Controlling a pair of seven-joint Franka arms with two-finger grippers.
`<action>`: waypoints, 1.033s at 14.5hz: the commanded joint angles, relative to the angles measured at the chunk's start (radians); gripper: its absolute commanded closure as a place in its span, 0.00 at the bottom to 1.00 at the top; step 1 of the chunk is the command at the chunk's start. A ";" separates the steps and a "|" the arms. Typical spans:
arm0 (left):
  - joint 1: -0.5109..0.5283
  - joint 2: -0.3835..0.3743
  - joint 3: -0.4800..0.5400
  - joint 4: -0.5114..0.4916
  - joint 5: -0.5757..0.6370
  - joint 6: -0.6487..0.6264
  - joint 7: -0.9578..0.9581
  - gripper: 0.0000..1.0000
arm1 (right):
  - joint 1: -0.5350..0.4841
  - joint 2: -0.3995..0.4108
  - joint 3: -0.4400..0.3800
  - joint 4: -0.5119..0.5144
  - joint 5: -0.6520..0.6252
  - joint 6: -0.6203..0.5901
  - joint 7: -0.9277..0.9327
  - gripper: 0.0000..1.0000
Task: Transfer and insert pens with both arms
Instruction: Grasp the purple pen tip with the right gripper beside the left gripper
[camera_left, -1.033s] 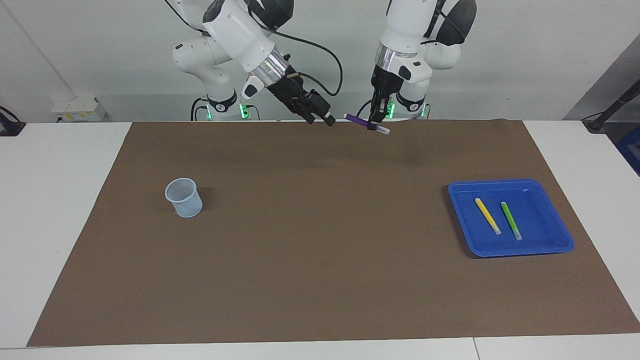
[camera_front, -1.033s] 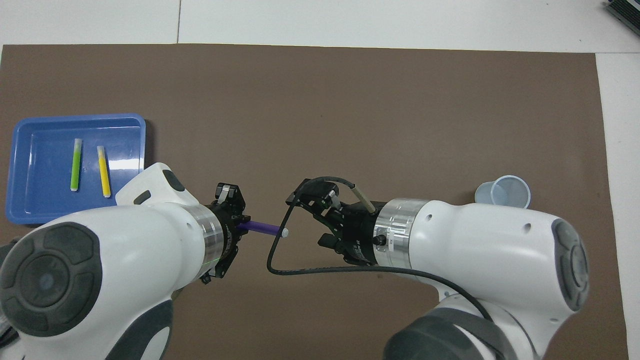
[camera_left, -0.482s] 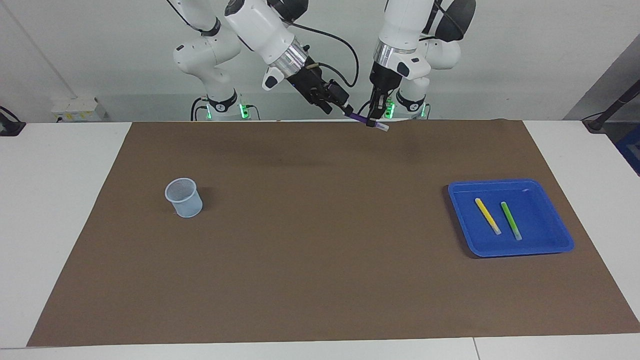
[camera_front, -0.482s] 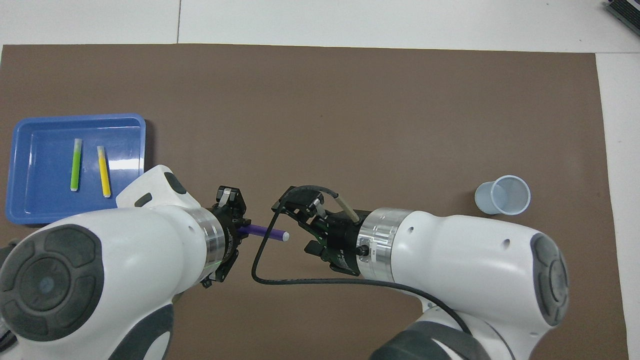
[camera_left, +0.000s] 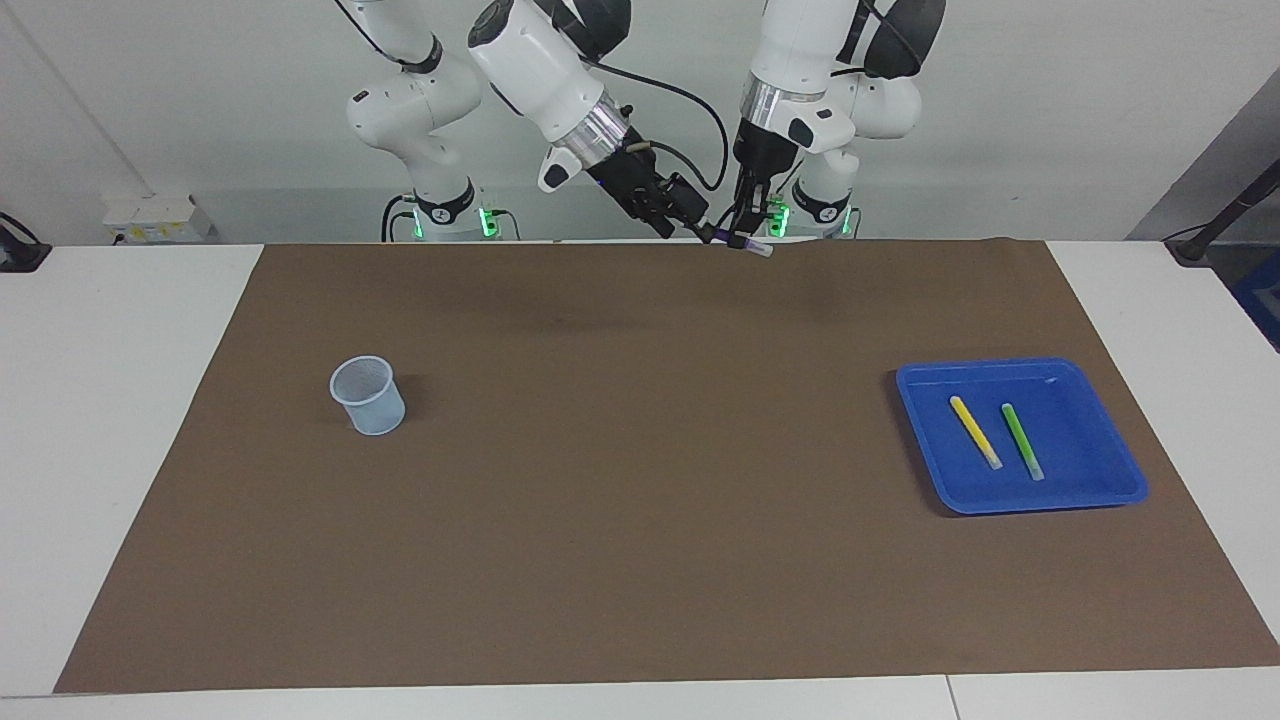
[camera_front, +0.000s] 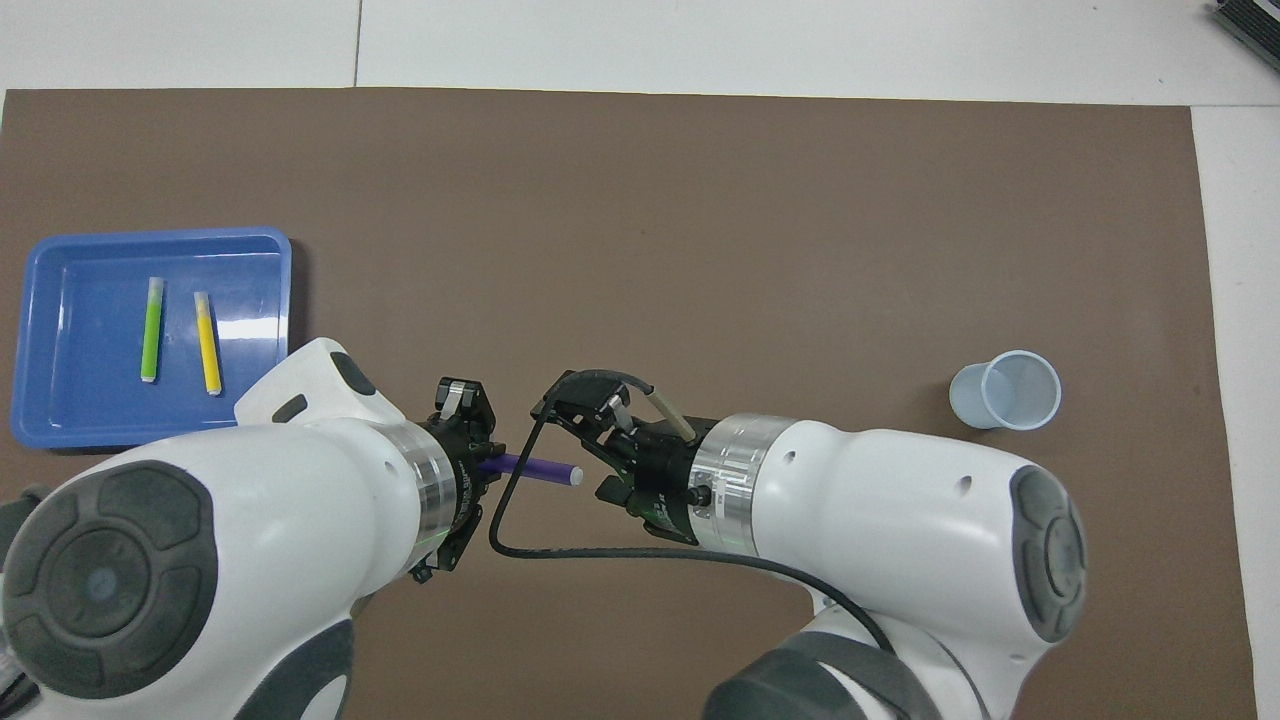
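Over the mat's robot-side edge, your right gripper (camera_left: 700, 222) has closed in, fingers wide open at the purple pen's (camera_front: 535, 467) free end; left gripper (camera_left: 741, 240) stays clamped on it. Handover's imminent.

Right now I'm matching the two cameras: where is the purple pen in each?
Facing view: purple pen top centre, held in the left gripper.
Overhead view: purple pen lower centre, between the two arms.
Shared landmark: blue tray, toward the left arm's end.
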 joint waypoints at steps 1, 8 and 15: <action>-0.013 -0.014 0.008 0.001 -0.010 -0.021 -0.020 1.00 | 0.006 0.005 0.012 0.004 0.028 0.023 0.024 0.02; -0.013 -0.014 0.006 0.001 -0.012 -0.023 -0.027 1.00 | 0.006 -0.003 0.013 0.001 0.028 -0.027 0.041 0.10; -0.013 -0.018 0.005 -0.001 -0.012 -0.024 -0.029 1.00 | 0.006 -0.003 0.025 0.004 0.028 -0.030 0.102 0.16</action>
